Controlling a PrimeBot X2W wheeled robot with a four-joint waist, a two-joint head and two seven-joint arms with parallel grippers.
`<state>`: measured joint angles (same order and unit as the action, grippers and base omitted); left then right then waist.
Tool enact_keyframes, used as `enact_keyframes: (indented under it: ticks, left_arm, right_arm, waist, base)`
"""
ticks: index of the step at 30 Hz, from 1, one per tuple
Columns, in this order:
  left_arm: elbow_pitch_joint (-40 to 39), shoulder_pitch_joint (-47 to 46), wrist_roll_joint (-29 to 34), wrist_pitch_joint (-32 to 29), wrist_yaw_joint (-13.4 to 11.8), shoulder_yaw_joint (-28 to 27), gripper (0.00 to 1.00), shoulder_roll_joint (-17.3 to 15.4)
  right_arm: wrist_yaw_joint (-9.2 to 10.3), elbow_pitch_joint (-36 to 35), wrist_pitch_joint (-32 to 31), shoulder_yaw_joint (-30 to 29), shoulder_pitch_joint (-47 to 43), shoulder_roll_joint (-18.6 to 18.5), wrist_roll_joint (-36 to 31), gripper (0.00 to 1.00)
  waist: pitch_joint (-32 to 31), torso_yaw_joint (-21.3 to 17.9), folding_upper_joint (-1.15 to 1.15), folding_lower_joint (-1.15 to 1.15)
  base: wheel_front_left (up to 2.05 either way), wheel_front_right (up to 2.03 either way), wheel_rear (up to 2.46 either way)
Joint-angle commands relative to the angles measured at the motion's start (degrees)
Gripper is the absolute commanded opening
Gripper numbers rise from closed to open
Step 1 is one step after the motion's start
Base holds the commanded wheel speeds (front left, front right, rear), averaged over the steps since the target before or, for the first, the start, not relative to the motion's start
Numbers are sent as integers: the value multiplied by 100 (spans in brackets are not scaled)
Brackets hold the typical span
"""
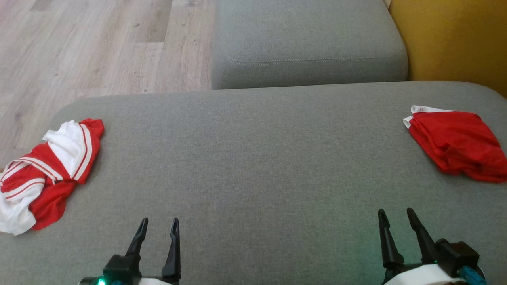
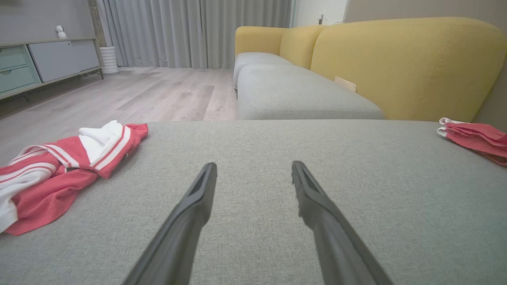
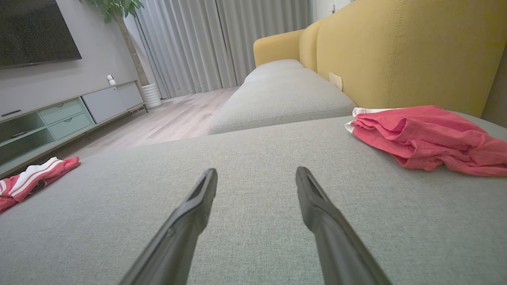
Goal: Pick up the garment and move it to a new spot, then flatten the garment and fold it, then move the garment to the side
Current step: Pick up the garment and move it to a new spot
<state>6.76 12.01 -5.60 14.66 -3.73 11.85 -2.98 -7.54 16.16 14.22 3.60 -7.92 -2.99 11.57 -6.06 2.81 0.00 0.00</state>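
Red and white, the crumpled garment [image 1: 47, 170] lies at the left edge of the grey sofa seat [image 1: 253, 158] — well apart from a folded red garment [image 1: 455, 146] at the right edge. Between them, nearer me, the left tool [image 1: 159, 220] and right tool [image 1: 395, 211] hover — fingers spread, holding nothing.

Home living room, yellow-backed grey sofa [image 2: 396, 67], wall television [image 3: 35, 31], low cabinet [image 3: 67, 114], curtains [image 2: 178, 31], wood floor [image 1: 99, 47]

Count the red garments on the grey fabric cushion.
2: a crumpled red-and-white striped garment at the cushion's left edge, and a folded plain red garment at its right edge.
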Motion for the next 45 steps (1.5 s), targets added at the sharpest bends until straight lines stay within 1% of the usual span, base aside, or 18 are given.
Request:
enact_keyframes:
  ticks: [1, 8, 15, 22, 29, 35, 40, 45]
  left_arm:
    - [-160, -337, 37, 34, -15, -177, 100, 11]
    - [-144, -347, 45, 34, -8, -179, 100, 11]
    - [-138, -395, 50, 34, -13, -182, 100, 11]
    - [-134, -385, 68, 34, -39, -268, 100, 11]
    - [-181, -335, 97, 34, -140, -476, 100, 11]
    - [-205, -325, 124, 34, -157, -568, 100, 11]
    - [-239, -322, 139, 34, -181, -616, 100, 11]
    - [-246, -279, 127, 34, -239, -675, 100, 11]
  right_arm:
    - [5, -197, 78, 118, 215, -18, -32, 100]
    - [5, -210, 78, 85, 209, -15, -25, 100]
    - [5, -230, 78, 83, 180, -15, -70, 100]
    - [5, -218, 78, 178, 145, -4, -44, 100]
    - [5, -225, 78, 248, 155, 5, -3, 100]
    - [5, -226, 78, 256, 166, 8, 14, 100]
    - [5, -257, 78, 221, 173, 10, -6, 100]
    - [5, -250, 78, 242, 204, 10, -3, 100]
  waist:
    - [0, 2, 0, 0]
    - [0, 38, 0, 0]
    - [19, 284, 0, 0]
    - [32, 861, 0, 0]
    - [81, 1470, 0, 0]
    - [131, 1930, 0, 0]
    - [202, 2245, 0, 0]
    - [267, 2419, 0, 0]
  base:
    - [0, 0, 0]
    - [0, 0, 0]
    - [0, 0, 0]
    - [0, 0, 0]
    - [0, 0, 0]
    - [0, 0, 0]
    - [0, 0, 0]
    - [0, 0, 0]
